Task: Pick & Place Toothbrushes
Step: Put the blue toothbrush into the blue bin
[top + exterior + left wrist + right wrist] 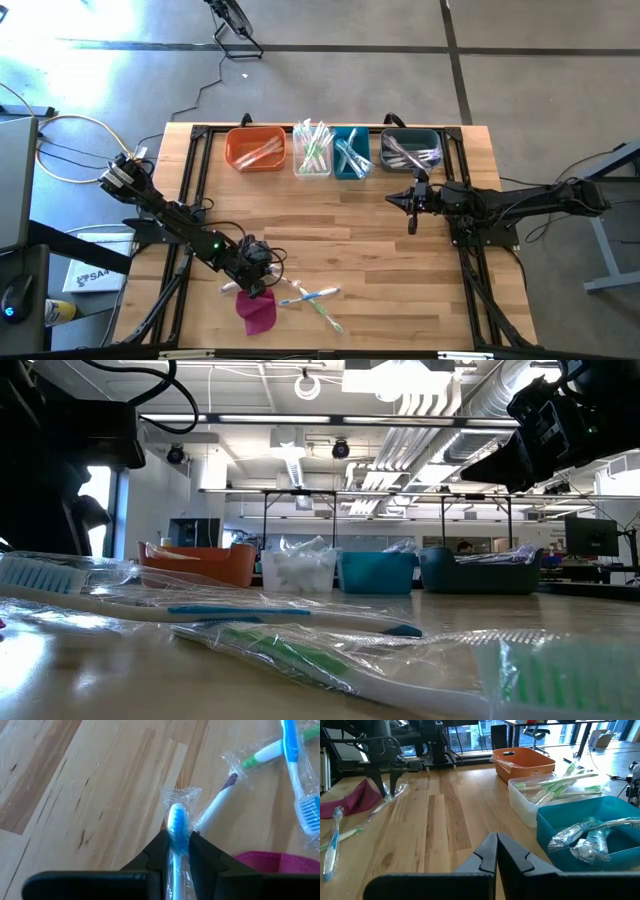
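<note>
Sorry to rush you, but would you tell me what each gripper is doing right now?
Left gripper: closed on a wrapped blue toothbrush near the pink cloth.
Right gripper: shut, holding nothing, waiting by the bins.

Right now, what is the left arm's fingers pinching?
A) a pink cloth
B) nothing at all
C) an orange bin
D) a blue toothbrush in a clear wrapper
D: in the left wrist view the left gripper has its fingers pressed on either side of a wrapped blue toothbrush, with the pink cloth lying beside it, untouched.
</note>
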### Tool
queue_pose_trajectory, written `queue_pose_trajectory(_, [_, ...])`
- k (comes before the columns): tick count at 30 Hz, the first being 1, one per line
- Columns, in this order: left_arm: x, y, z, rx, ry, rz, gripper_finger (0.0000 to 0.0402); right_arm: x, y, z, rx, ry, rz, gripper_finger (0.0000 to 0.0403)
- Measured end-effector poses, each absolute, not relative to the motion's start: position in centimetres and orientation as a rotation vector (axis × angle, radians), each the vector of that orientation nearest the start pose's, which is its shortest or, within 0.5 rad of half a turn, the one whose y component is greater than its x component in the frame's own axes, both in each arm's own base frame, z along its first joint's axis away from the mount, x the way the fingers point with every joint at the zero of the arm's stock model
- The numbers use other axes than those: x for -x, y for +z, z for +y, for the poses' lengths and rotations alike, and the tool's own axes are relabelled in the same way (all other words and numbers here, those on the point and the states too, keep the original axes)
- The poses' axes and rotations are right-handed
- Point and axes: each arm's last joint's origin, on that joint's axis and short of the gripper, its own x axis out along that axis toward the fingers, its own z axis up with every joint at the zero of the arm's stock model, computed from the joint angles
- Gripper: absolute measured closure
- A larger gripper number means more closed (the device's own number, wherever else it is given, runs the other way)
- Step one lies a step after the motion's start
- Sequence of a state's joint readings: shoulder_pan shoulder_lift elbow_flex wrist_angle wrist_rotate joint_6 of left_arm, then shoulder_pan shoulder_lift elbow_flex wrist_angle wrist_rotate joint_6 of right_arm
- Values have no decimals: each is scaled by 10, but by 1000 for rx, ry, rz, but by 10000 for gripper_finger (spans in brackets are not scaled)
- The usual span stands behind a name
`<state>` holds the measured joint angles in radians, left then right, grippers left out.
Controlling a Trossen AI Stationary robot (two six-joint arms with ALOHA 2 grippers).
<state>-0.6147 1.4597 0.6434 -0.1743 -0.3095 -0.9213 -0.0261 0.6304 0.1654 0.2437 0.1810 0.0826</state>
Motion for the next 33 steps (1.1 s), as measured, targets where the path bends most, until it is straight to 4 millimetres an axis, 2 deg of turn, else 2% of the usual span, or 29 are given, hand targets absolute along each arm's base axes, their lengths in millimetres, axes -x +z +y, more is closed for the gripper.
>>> queue_pose_trajectory(15, [-212,149,-139,382,135,928,350,-146,182,-9,-65,-215,212,399])
queue_pose_trajectory(22, [-210,162,-137,351,82,892,350,-146,182,-9,-65,-216,213,399])
queue_pose_trajectory(25, [-211,171,-129,334,72,856,350,-146,182,-9,-65,-216,213,399])
queue_pose_trajectory(33, [-216,199,-94,251,81,750,350,-146,182,-9,-65,-216,212,399])
